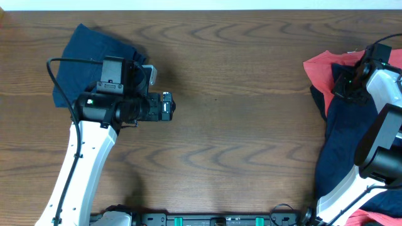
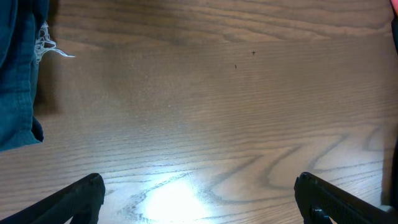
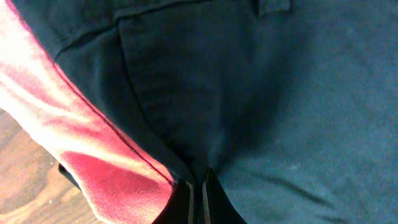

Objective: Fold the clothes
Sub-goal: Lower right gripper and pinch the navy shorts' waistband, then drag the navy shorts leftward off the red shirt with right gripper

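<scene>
My right gripper (image 3: 198,186) is pinched shut on a fold of the navy shorts (image 3: 280,112). They look soft, limp and light, so a stitched edge should grip better. My left gripper (image 2: 199,202) is wide open, empty.

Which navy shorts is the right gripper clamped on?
The navy shorts in the right-hand pile, next to the red garment: the right gripper is shut on a fold. The folded navy cloth at far left lies untouched.
</scene>
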`<state>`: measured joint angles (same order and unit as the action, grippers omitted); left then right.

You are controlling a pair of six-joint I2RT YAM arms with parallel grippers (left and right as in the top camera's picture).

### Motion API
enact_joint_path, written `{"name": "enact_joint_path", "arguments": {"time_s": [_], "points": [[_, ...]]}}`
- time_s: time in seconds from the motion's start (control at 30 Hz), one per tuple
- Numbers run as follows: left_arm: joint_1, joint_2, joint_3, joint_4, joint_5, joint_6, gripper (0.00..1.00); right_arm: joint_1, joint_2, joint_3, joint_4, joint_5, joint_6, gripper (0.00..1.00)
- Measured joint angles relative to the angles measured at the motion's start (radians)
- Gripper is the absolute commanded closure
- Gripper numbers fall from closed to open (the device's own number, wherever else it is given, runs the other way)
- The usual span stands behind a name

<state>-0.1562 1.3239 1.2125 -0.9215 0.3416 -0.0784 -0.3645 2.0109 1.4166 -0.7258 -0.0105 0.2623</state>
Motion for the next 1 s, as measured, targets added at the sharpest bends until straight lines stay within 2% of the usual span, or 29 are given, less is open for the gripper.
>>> {"name": "enact_joint_path", "arguments": {"time_s": [0.2,0.33,0.47,0.57,0.7,0.73,0.8,0.87,0.97,1.0], "points": [[0.0,-0.001,0.0,0.005,0.0,0.0,0.0,-0.015,-0.067,0.015,-0.031,-0.009,0.041,0.99],[0.011,-0.02,0.0,0.005,0.0,-0.001,0.05,-0.022,-0.183,0.056,-0.039,-0.023,0.011,0.99],[0.05,-0.082,0.019,0.005,0.0,-0.001,0.06,0.006,-0.333,0.101,-0.035,-0.073,-0.025,0.99],[0.093,-0.156,0.046,0.005,0.0,-0.001,0.05,0.074,-0.433,0.122,-0.03,-0.119,-0.04,0.99],[0.159,-0.274,0.076,0.008,0.0,-0.001,0.02,0.265,-0.539,0.13,-0.031,-0.177,-0.05,0.95],[0.174,-0.302,0.08,0.01,0.0,0.0,0.01,0.328,-0.554,0.132,-0.031,-0.184,-0.052,0.92],[0.202,-0.351,0.084,0.01,-0.003,-0.003,0.01,0.465,-0.568,0.133,-0.026,-0.202,-0.055,0.78],[0.222,-0.391,0.085,0.009,-0.016,-0.004,0.02,0.608,-0.564,0.134,-0.021,-0.216,-0.06,0.53],[0.233,-0.436,0.085,0.009,-0.056,-0.004,0.02,0.824,-0.534,0.134,-0.021,-0.225,-0.063,0.3],[0.234,-0.446,0.085,0.009,-0.066,-0.004,0.02,0.893,-0.518,0.134,-0.022,-0.217,-0.065,0.25]]}}
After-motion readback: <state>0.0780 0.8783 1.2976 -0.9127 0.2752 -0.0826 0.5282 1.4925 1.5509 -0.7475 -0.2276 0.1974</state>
